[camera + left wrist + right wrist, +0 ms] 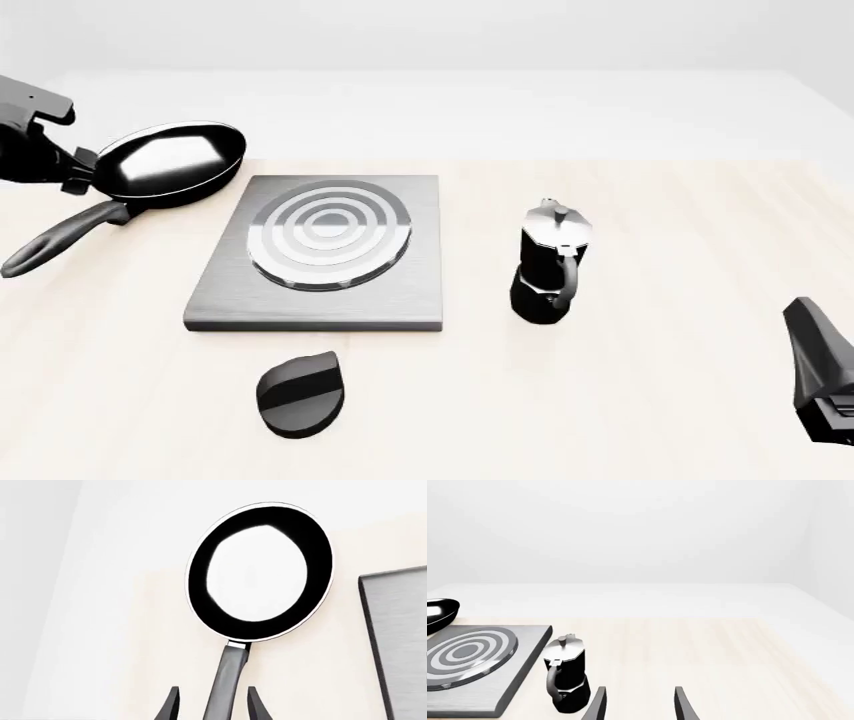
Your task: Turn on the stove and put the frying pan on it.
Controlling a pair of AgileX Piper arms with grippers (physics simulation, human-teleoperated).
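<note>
The left gripper (213,705) is mostly cut off at the frame edge, its jaws spread either side of the frying pan (167,163)'s curved handle, touching or not I cannot tell. The glossy black pan sits left of the brushed-grey stove (324,255); the right gripper (640,705), jaws apart, holds nothing.

Black moka pot (547,265) with silver lid, upright on pale wood table (667,400), handle toward camera.

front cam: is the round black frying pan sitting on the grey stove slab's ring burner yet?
No. The round glossy black frying pan lies on the table left of the flat grey metal stove slab, whose concentric ring burner is bare.
</note>
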